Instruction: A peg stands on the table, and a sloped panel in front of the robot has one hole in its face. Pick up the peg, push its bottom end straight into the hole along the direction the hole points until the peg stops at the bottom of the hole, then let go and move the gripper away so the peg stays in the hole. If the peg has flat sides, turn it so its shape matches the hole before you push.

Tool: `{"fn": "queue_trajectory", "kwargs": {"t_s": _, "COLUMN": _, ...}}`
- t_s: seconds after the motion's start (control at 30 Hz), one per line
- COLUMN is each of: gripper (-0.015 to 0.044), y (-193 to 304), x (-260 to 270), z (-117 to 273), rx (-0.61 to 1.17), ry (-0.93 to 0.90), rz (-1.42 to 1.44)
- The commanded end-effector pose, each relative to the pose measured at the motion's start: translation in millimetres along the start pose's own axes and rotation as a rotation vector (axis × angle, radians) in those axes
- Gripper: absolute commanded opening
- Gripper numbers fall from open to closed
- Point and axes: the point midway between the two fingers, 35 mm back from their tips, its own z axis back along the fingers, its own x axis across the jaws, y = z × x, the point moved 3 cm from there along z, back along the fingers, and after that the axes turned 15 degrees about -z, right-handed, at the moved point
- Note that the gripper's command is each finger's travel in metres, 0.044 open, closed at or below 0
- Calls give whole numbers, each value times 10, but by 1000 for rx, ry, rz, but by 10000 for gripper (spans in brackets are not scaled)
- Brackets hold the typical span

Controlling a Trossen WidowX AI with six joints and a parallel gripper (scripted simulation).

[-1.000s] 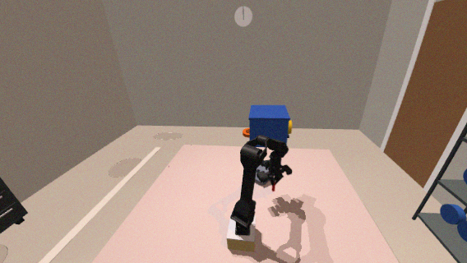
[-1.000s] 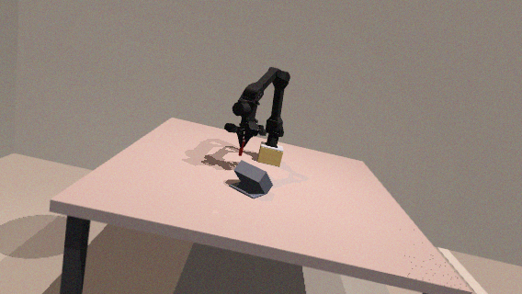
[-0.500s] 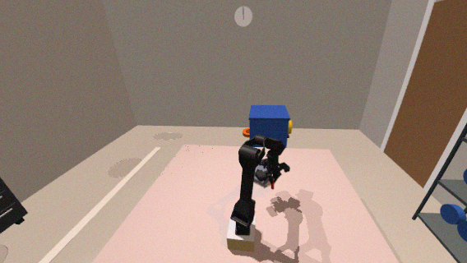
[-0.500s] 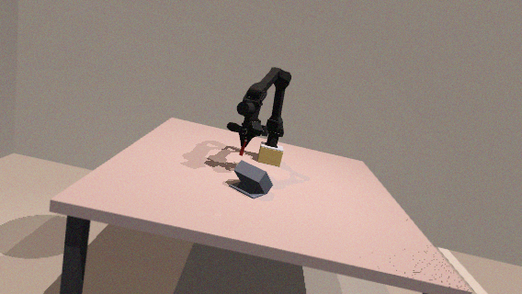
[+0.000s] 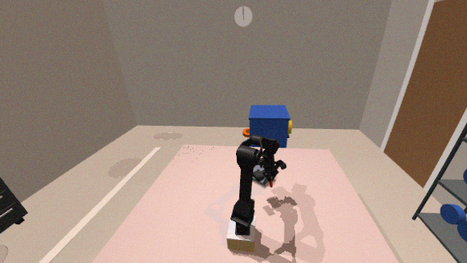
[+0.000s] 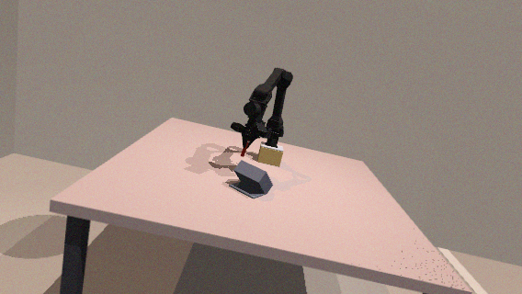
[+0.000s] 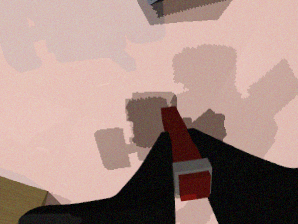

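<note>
while the black arm [image 5: 245, 177] [image 6: 279, 101] bends over the pink table [image 5: 164, 205] [image 6: 161, 207] [image 7: 50, 100], the gripper [image 5: 270, 179] [image 6: 246, 143] [image 7: 177, 136] has its jaws closed on the red peg [image 5: 270, 183] [image 6: 243, 151] [image 7: 180, 132], and that peg is up off the tabletop, tilted, lower end poking out below the fingertips! a grey collar [image 7: 192, 167] shows around it in the wrist view.

now the surroundings: in the exterior view the blue-grey sloped block [image 6: 255, 176] sits on the near side of the peg and a little right, the two apart. from the top, the arm and gripper partly cover that block. the tan-sided base block [image 5: 240, 245] [image 6: 270, 156] [image 7: 20, 197] stands under the arm, right of the peg in the exterior view.

out beyond the far table edge in the top view, there's a big blue cabinet [image 5: 269, 127], an orange ring [image 5: 246, 132] at its left and a yellow round piece [image 5: 290, 126] at its right. a shelf rack [image 5: 437, 181] holding blue round things [image 5: 452, 214] stands off to the right, near a brown door [image 5: 427, 90]. and high on the far wall, a round clock [image 5: 243, 16], its markings too small to read!
</note>
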Motion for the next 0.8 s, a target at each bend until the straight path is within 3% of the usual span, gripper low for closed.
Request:
{"fn": "queue_trajectory", "kwargs": {"t_s": 0.0, "gripper": 0, "y": -36, "x": 33, "z": 24, "rx": -10, "ry": 31, "rz": 14}}
{"fn": "queue_trajectory", "kwargs": {"t_s": 0.77, "gripper": 0, "y": -247, "x": 211, "z": 71, "rx": -53, "ry": 145, "rz": 101}}
